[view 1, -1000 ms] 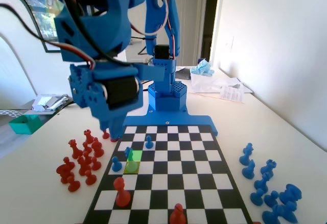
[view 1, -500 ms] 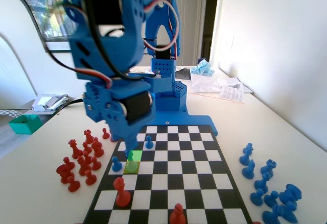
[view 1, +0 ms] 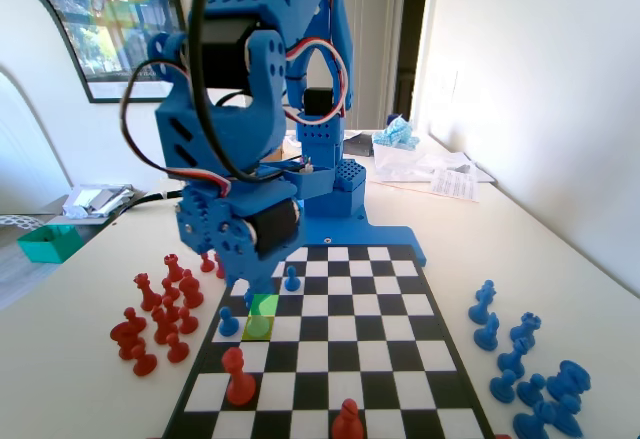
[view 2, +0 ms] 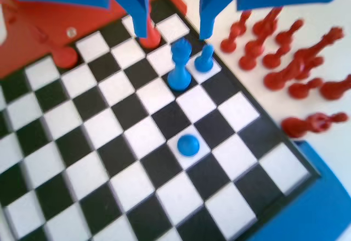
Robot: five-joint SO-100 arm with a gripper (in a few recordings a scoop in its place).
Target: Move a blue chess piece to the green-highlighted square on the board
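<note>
**Approach over the piece, grasp not yet made**

Reach-and-align step, by the look of it; gripper (view 2: 174, 32) part open, jaws hanging from the top edge of the wrist view with nothing between the tips; no contact with any piece.

In the wrist view, the blue chess piece (view 2: 179, 65) upright on the board (view 2: 109, 142), just below the gap between the jaws and a little toward the left jaw; a shorter blue pawn (view 2: 204, 59) just beside it at about 2 o'clock, close enough to matter; another blue pawn (view 2: 188, 144) well apart at 6 o'clock, seen from nearly overhead; red pieces (view 2: 285, 60) off the board on the tabletop (view 2: 263, 115) at 3 o'clock.

In the fixed view, gripper (view 1: 252, 284) low over the board's left files; the green-highlighted square (view 1: 264, 305) bare, directly at 6 o'clock of the wrist and touching a paler yellow-green square (view 1: 258, 327) nearer the camera; the task piece itself on the yellow-green square, seen through the highlight; a blue pawn (view 1: 228, 321) at 9 o'clock of the yellow-green square, another (view 1: 291, 278) at 1 o'clock of the green one.

Next move, as a judgement: descend straight with jaws kept part open, centred on the taller piece, closing low on its stem; main risk the neighbouring pawn being clipped or caught by the right jaw; then lift clear and carry to the green square.
</note>
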